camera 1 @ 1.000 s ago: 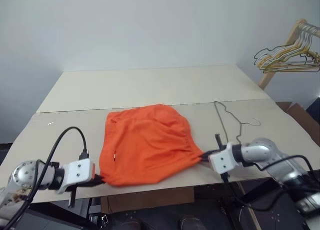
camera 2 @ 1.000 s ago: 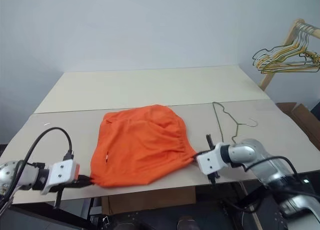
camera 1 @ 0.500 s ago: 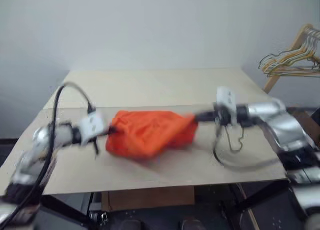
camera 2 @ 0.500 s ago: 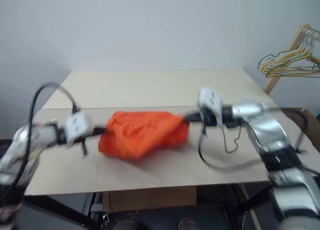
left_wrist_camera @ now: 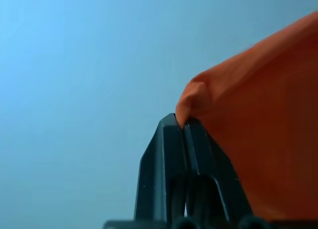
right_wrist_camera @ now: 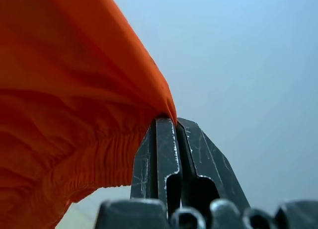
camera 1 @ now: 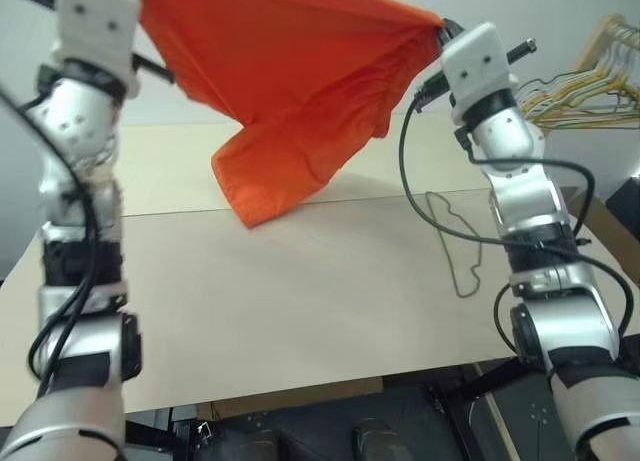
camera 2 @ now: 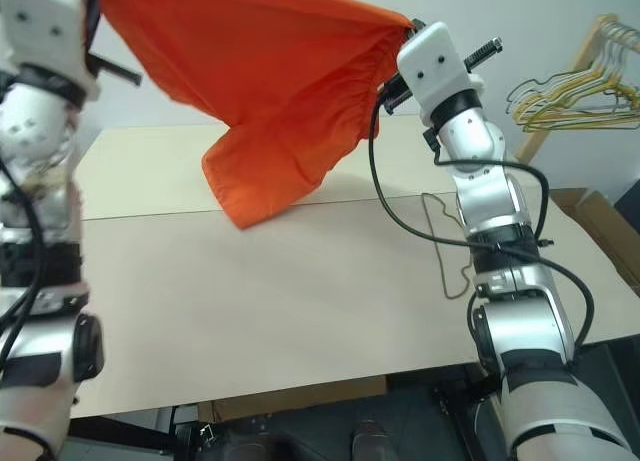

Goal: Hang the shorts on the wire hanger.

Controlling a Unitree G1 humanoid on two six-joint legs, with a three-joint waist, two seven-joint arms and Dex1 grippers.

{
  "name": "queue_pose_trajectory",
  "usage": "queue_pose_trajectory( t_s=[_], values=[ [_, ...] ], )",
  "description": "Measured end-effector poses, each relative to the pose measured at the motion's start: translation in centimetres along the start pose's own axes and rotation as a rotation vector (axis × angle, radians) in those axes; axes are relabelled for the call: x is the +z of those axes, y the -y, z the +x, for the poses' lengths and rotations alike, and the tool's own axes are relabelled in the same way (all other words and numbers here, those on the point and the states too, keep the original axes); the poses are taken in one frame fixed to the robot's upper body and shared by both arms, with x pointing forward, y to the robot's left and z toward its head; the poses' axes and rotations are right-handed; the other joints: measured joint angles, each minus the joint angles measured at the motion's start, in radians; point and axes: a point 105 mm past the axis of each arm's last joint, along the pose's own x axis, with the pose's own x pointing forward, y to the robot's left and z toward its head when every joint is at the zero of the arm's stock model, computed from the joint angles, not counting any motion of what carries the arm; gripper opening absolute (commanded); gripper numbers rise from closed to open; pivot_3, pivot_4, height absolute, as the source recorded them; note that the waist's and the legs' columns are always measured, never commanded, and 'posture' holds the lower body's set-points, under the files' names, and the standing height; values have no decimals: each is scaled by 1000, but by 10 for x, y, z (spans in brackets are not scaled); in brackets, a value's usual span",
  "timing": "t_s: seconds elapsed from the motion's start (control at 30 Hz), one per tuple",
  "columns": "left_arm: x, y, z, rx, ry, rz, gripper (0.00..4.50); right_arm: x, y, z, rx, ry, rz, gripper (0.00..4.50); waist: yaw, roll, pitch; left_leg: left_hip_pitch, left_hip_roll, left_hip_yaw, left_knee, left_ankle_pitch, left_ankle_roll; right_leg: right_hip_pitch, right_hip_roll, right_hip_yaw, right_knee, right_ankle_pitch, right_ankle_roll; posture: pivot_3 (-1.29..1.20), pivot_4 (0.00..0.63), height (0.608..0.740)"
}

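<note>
The orange shorts point(camera 1: 300, 71) hang in the air above the table, stretched along one side between my two raised grippers, with one leg drooping toward the tabletop. My left gripper point(left_wrist_camera: 181, 122) is shut on one corner of the fabric. My right gripper point(right_wrist_camera: 175, 120) is shut on one end of the waistband, high on the right point(camera 1: 437, 26). The thin wire hanger point(camera 1: 443, 243) lies flat on the table below my right arm, apart from the shorts.
The beige table point(camera 1: 300, 301) stretches beneath the shorts, made of two boards with a seam across. A wooden rack holding a bunch of yellowish and green wire hangers point(camera 1: 585, 91) stands at the far right. A cardboard box point(camera 2: 605, 241) sits beside the table's right edge.
Both arms have swung up from the table's front edge, lifting the shorts off the tabletop into the air. The wire hanger has stayed on the table.
</note>
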Motion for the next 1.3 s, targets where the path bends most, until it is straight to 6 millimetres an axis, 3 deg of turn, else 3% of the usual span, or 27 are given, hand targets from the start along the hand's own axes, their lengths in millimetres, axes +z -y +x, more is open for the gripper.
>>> queue_pose_trajectory(
  t_s=[0.13, 0.23, 0.3, 0.4, 0.47, 0.57, 0.77, 1.03, 1.07, 1.17, 1.3],
  values=[
    [-21, 32, -52, -236, -88, -119, 0, -34, -44, -45, 260, -93, -61, 29, 0, 0, 1, 18, 2, 1, 3, -7, 15, 25, 1, -1, -7, 4, 0, 37, 0, 740],
    [-40, 70, -125, -632, -268, -115, 0, -64, -104, -108, 656, -178, -141, 29, -3, 1, 1, 44, 5, 5, -1, -8, 17, 49, 3, -1, -17, 2, -2, 43, 0, 740],
    [-54, 94, -167, -812, -380, -135, 0, -78, -133, -148, 868, -217, -183, 29, 2, 2, 3, 53, 6, 8, -2, -9, 18, 58, 2, -1, -17, -2, -3, 52, 0, 740],
    [-58, 119, -205, -950, -459, -185, 0, -79, -166, -199, 1182, -167, -244, 29, 24, 2, 5, 54, 6, 10, -1, -9, 18, 59, 2, -1, -16, -7, -8, 54, 0, 740],
    [-48, 130, -229, -1091, -479, -194, 0, -73, -168, -216, 1305, -150, -222, 29, 30, 2, 6, 54, 6, 10, -2, -10, 19, 59, 2, -1, -16, -4, -2, 53, 0, 740],
    [-37, 138, -251, -1241, -497, -209, 0, -67, -161, -221, 1386, -130, -223, 29, 33, 2, 6, 55, 7, 9, -2, -10, 20, 60, 2, -1, -16, -4, -2, 52, 0, 740],
    [-26, 139, -299, -1546, -616, -246, 0, -65, -144, -244, 1614, -134, -265, 29, 38, 3, 6, 56, 8, 12, -2, -10, 20, 60, 2, -1, -16, -9, -10, 46, 0, 740],
    [-17, 152, -310, -1590, -608, -319, 0, -57, -148, -261, 1697, -112, -235, 29, 55, 3, 6, 56, 8, 14, -2, -11, 21, 60, 1, -1, -16, -10, -10, 36, 0, 740],
    [-17, 153, -312, -1596, -614, -313, 0, -57, -148, -260, 1694, -110, -238, 259, 55, 3, 6, 56, 8, 15, -1, -11, 21, 60, 2, -1, -16, -10, -10, 37, 0, 740],
    [-20, 154, -314, -1602, -628, -291, 642, -59, -148, -261, 1688, -117, -243, 1012, 55, 2, 6, 56, 8, 15, -1, -11, 21, 60, 2, -1, -16, -10, -10, 32, 0, 740],
    [-21, 154, -314, -1597, -629, -286, 1879, -63, -143, -266, 1707, -156, -258, 2371, 57, 3, 6, 56, 8, 15, -2, -11, 21, 59, 1, -1, -16, -10, -11, 27, 0, 740]
  ],
)
